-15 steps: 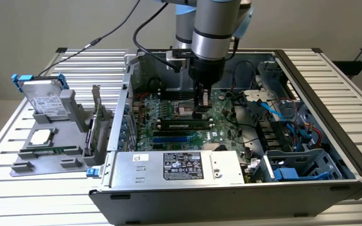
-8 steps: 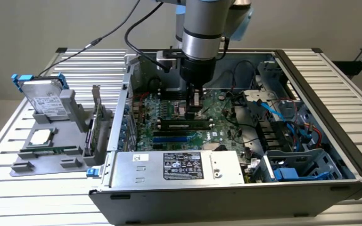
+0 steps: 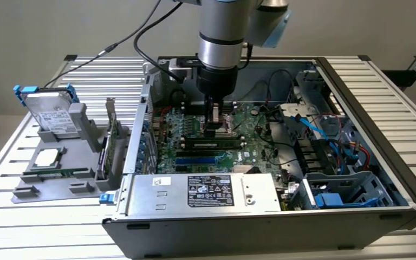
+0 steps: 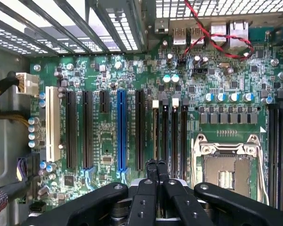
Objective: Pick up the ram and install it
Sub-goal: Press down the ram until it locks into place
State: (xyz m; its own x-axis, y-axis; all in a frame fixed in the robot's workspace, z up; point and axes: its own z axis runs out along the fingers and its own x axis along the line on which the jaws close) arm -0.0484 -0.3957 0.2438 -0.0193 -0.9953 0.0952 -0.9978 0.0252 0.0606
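From my remote station I find the gripper (image 3: 213,125) lowered inside the open computer case (image 3: 381,162), at the centre of the exterior frame, directly over the motherboard (image 3: 255,138). Its fingers (image 4: 156,170) are drawn fully together, and in the wrist view I see no board between them. The ram (image 3: 209,144) lies immediately below the fingertips in the exterior view, a dark stick with a green edge seated lengthwise in the memory slots (image 3: 204,160). Its long axis runs across the frame from the exterior view's left to right, parallel to the front of the power supply (image 3: 208,192) at lower centre. The fingertips stand at or just above the stick's upper edge, near its mid-length; I cannot tell whether they touch it. In the wrist view the closed tips line up with the group of narrow black slots (image 4: 170,129) right of centre, beside the processor socket (image 4: 226,167). My judgement: the stick is already in its slot and the closed gripper bears on or hovers over it. At the exterior frame's left, a grey tray (image 3: 52,173) holds spare parts.
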